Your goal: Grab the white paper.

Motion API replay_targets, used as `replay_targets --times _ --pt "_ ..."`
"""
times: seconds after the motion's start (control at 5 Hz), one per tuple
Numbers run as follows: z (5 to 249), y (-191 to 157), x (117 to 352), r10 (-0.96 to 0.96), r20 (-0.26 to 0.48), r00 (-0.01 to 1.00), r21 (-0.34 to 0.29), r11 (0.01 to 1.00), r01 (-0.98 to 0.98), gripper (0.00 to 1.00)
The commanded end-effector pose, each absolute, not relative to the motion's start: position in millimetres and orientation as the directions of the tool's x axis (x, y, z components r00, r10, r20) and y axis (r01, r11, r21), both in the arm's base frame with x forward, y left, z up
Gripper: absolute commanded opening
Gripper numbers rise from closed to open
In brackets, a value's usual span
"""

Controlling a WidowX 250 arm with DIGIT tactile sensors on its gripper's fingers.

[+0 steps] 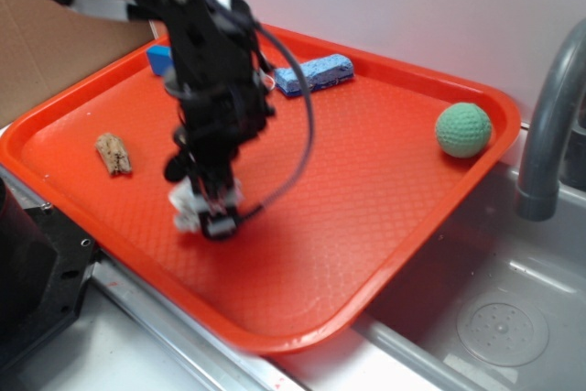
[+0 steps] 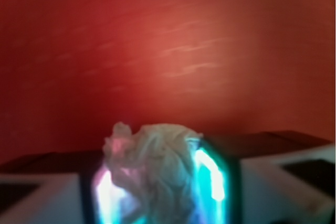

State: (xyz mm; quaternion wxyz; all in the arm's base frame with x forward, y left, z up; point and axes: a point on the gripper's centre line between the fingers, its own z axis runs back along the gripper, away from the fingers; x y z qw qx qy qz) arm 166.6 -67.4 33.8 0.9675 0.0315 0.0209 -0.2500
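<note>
While the arm is reaching down over the near-left part of the orange tray (image 1: 385, 226), the gripper (image 1: 212, 217) is pinching the white paper (image 1: 190, 203), a crumpled off-white wad sitting low at the fingertips, touching or just above the tray floor; the exterior view is too blurred to tell which. In the wrist view the white paper (image 2: 157, 169) is filling the gap between the two fingers (image 2: 212, 177), which are glowing bluish along their inner faces and pressing against the wad on both sides, with creased paper bulging above them. The step in hand appears to be securing the pinch before any lift. To do it well, the jaws should be bearing on the bulk of the wad rather than on a loose flap, since crumpled paper compresses and can slip out; a firm, steady squeeze held through a slow, straight rise looks safest. Much of the wad is standing proud of the fingers, so a sideways jerk could pull it free. Other objects are lying well apart from the work: a green knitted ball (image 1: 463, 129) at the far right, a blue sponge (image 1: 316, 73) at the far edge, and a small brown piece (image 1: 113, 153) to the left. A grey faucet (image 1: 549, 125) is standing right of the tray, clear of the arm.
</note>
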Motion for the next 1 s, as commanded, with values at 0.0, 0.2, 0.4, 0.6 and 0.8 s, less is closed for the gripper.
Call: replay_targets --times 0.0,0.2,0.4,0.6,0.8 --pt "122 -34 146 -0.125 0.139 0.982 0.094 0.989 0.113 0.00" --pt "171 -35 143 0.120 0.179 0.977 0.023 0.992 -0.126 0.00" --pt "221 -36 145 0.241 0.174 0.955 0.024 0.968 -0.248 0.00" --pt "217 -30 142 0.266 0.161 0.950 0.054 0.959 -0.278 0.00" --pt "197 -21 142 0.241 0.221 0.945 0.158 0.947 -0.279 0.00"
